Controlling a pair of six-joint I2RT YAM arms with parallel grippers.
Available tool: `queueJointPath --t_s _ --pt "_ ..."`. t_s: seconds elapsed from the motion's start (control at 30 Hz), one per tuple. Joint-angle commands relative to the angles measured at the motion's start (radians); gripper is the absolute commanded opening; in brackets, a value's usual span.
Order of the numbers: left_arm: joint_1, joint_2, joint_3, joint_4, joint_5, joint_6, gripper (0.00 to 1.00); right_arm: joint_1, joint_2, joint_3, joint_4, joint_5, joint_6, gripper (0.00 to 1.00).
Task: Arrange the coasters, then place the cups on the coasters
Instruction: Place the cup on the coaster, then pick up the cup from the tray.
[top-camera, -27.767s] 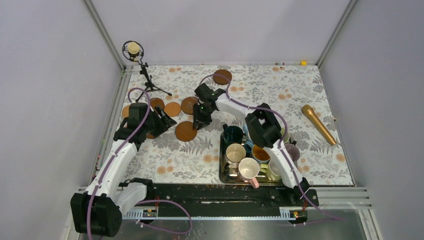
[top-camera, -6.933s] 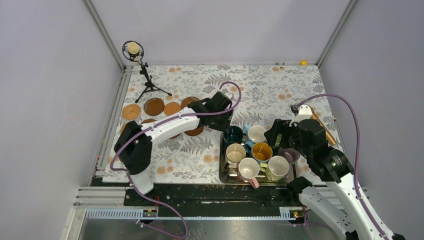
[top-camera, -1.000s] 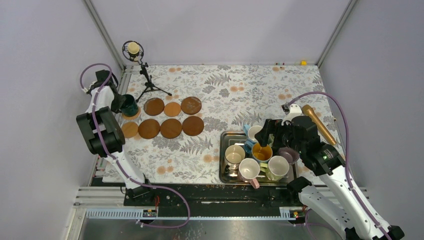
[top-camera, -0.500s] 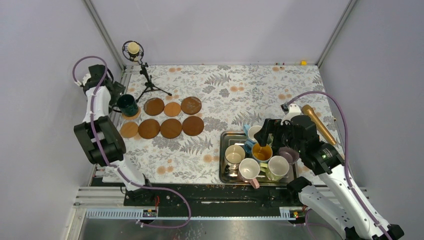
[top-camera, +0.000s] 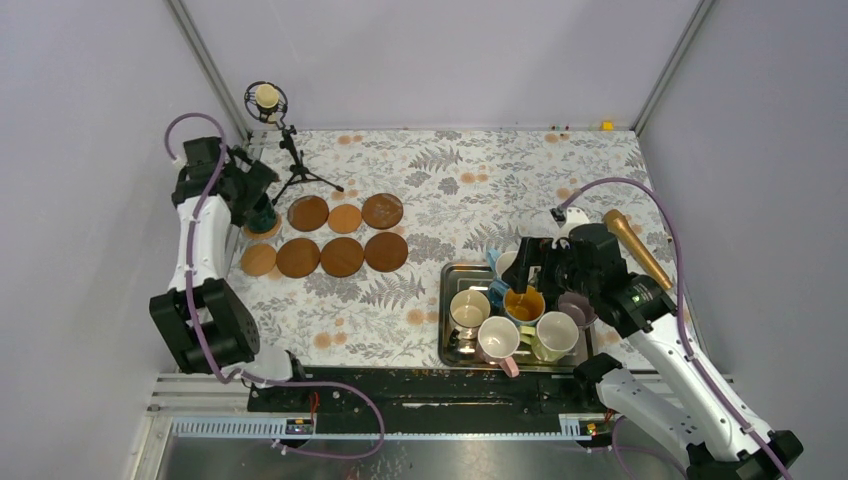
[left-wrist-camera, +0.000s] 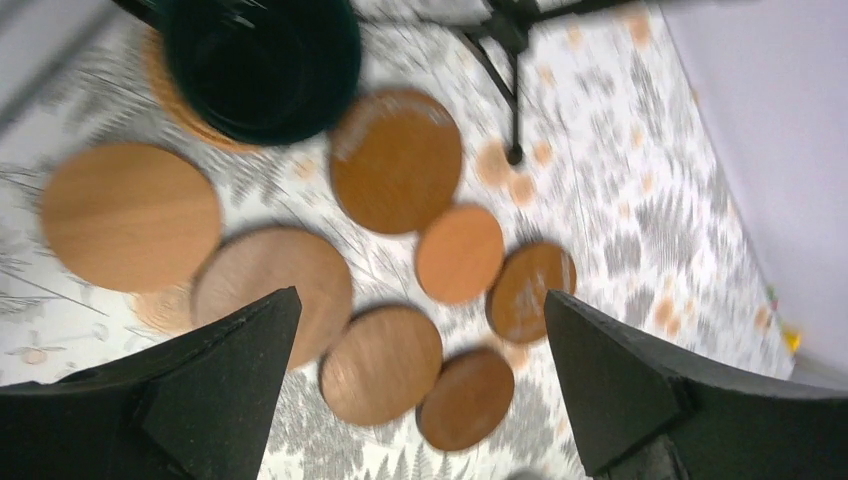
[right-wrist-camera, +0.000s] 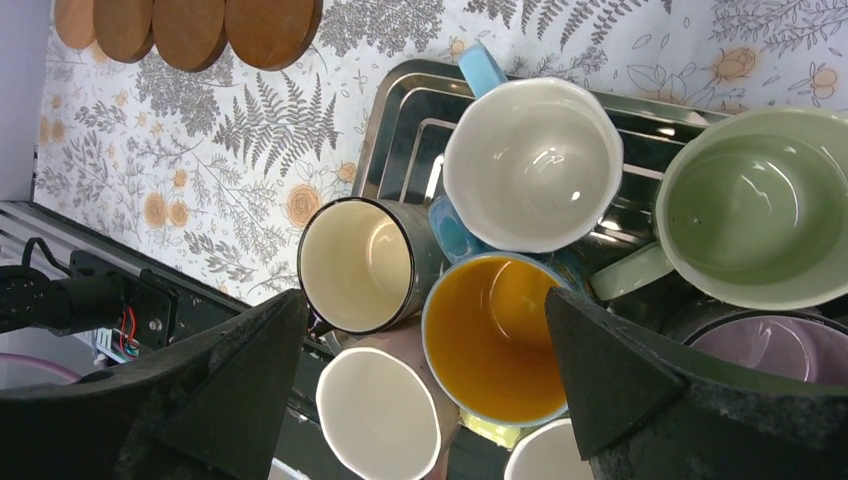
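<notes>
- A rectangular polished steel tray (top-camera: 444, 335) lies nearest, by the right arm's base. It is crowded with glossy ceramic mugs: a cream mug with a dark rim (right-wrist-camera: 360, 265), a pink mug (top-camera: 497, 338), a pale green mug (right-wrist-camera: 755, 220), a yellow-orange mug (right-wrist-camera: 490, 335), a mauve mug (right-wrist-camera: 780, 350), a wavy-rimmed white mug (right-wrist-camera: 532, 163) and a mostly hidden second green mug (right-wrist-camera: 483, 68).
- The right gripper (right-wrist-camera: 425, 295) hangs over the yellow-orange mug, its matte black jaws spread wide with nothing between them.
- Farther left, seven bare thin round wooden coasters (top-camera: 342, 257), tan to dark brown, lie in two rows on the fern-printed tablecloth (top-camera: 450, 190).
- An eighth coaster (left-wrist-camera: 165, 80), at the far-left end of the back row, carries the upright dark green mug (top-camera: 262, 213).
- The left gripper (left-wrist-camera: 420, 300) is above the coasters, jaws wide and empty.
- A second ago the left gripper was down at the dark green mug; it has since lifted clear and opened. The right gripper has edged left.
- A black tripod microphone stand (top-camera: 295, 165) is farthest.
</notes>
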Motion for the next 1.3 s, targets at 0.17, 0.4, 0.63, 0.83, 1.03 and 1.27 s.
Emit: queueJointPath --t_s 0.17,0.4,0.63,0.83,1.03,1.27 --pt "-0.419 -0.129 -0.043 0.002 0.103 0.174 0.90 -0.003 0.007 0.148 -0.149 0.073 -0.051 0.97" --pt "-0.780 -0.152 -0.065 -0.017 0.077 0.196 0.87 -0.002 -0.002 0.156 -0.162 0.130 -0.030 0.97" --pt "-1.010 -0.140 -0.039 -0.046 0.051 0.200 0.82 -0.002 -0.012 0.122 -0.160 0.164 -0.017 0.97" --pt "-1.164 -0.138 -0.002 -0.080 -0.026 0.203 0.79 -0.002 0.012 0.136 -0.168 0.151 -0.020 0.97" --pt "-1.239 -0.058 0.040 -0.138 -0.072 0.195 0.75 -0.003 -0.007 0.106 -0.125 0.153 -0.027 0.97" --pt "-1.316 0.058 0.112 -0.192 -0.100 0.185 0.69 -0.002 -0.057 0.088 -0.110 0.167 -0.028 0.97"
